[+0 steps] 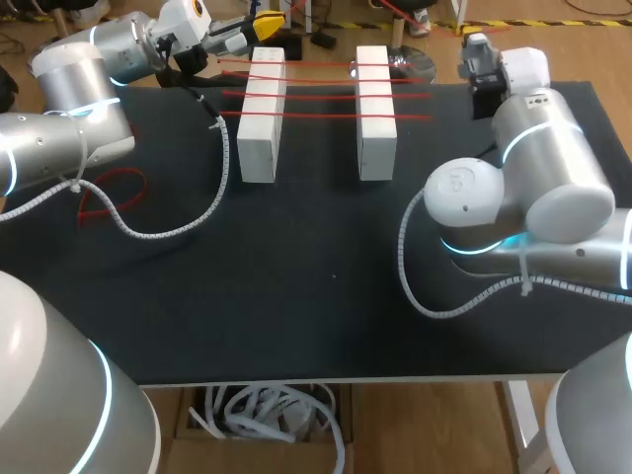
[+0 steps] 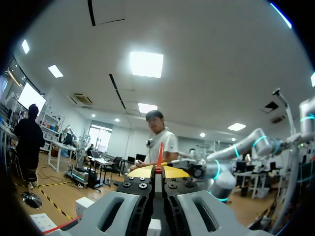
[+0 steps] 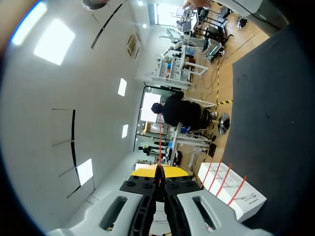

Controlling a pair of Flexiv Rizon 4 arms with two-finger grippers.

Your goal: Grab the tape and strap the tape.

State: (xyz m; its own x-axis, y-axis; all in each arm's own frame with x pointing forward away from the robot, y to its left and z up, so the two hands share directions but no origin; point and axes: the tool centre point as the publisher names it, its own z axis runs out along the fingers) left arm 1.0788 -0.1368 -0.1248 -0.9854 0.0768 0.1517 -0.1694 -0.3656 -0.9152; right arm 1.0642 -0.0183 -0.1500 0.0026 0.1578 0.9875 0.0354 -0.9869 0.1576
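Two white blocks (image 1: 262, 118) (image 1: 375, 114) stand side by side at the back of the black table. Several red tapes (image 1: 316, 95) are stretched across both. My left gripper (image 1: 267, 22) hovers above the far end of the left block, shut on a thin red tape (image 2: 160, 161) that sticks up between its yellow tips (image 2: 158, 172). My right gripper (image 3: 160, 172) is shut on a red tape (image 3: 160, 142) too, with a taped white block (image 3: 231, 199) beside it. In the head view its fingers point away to the back, past the right block's far end.
A loose loop of red tape (image 1: 109, 193) lies on the black mat (image 1: 316, 296) at the left, under my left arm. Grey cable hoses (image 1: 212, 202) (image 1: 425, 286) from both arms drape over the table.
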